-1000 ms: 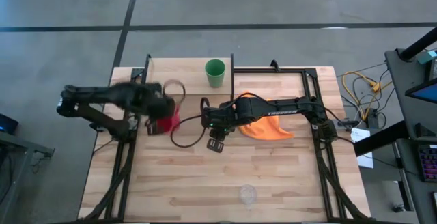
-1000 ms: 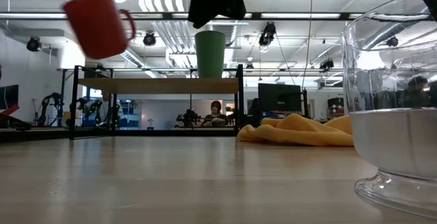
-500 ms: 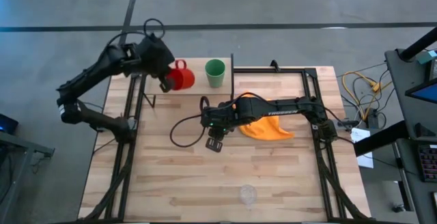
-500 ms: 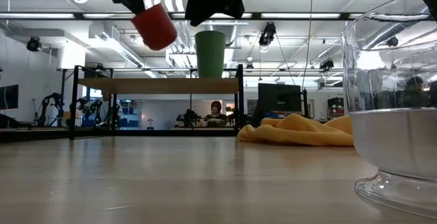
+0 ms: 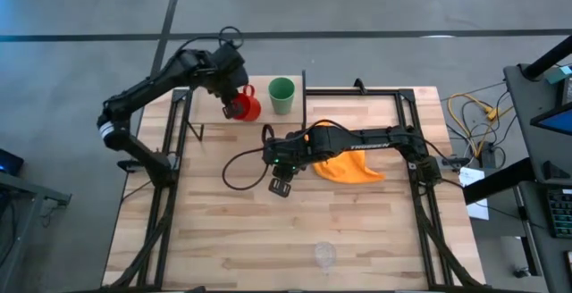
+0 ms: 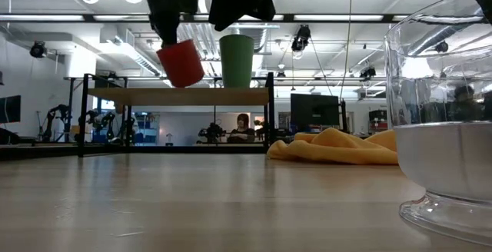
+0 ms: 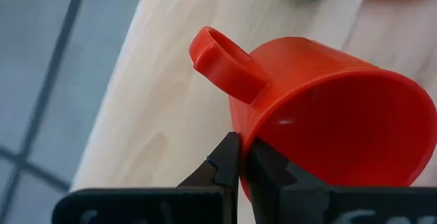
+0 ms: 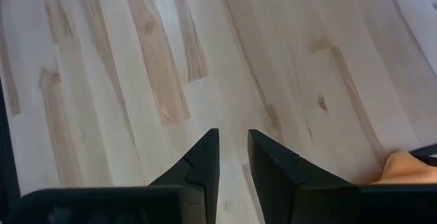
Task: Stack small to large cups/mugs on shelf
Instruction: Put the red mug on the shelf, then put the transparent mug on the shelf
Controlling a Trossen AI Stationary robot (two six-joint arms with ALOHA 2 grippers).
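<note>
My left gripper (image 5: pixel 235 98) is over the light-wood shelf (image 5: pixel 207 96), shut on a red mug with a handle (image 5: pixel 244 107); the mug also shows in the low view (image 6: pixel 181 62). A green handleless cup (image 5: pixel 281 95) stands upright on its base on the shelf, just right of the mug. The clear cup (image 5: pixel 323 255) stands on the table near the front edge, close to the low camera (image 6: pixel 446 114). My right gripper (image 5: pixel 281 188) hovers over the table's middle, slightly open and empty (image 8: pixel 233 149). My left gripper pinches the red mug's rim wall (image 7: pixel 254 157) beside the handle (image 7: pixel 222 60), with one finger inside the mug and one outside. The fingers come from above, slanting down. The mug hangs tilted, its base close over the shelf top; whether it touches I cannot tell.
An orange cloth (image 5: pixel 350 168) lies crumpled on the table, right of my right gripper and under that arm. Black frame rails run along the table's left and right sides. The shelf has black corner posts (image 6: pixel 83 114).
My left gripper has carried the red mug from over the table by the shelf's near left corner, toward the far edge, over the shelf. It has then gone down beside the green cup. The mug has tipped on the way. My right arm has kept still.
</note>
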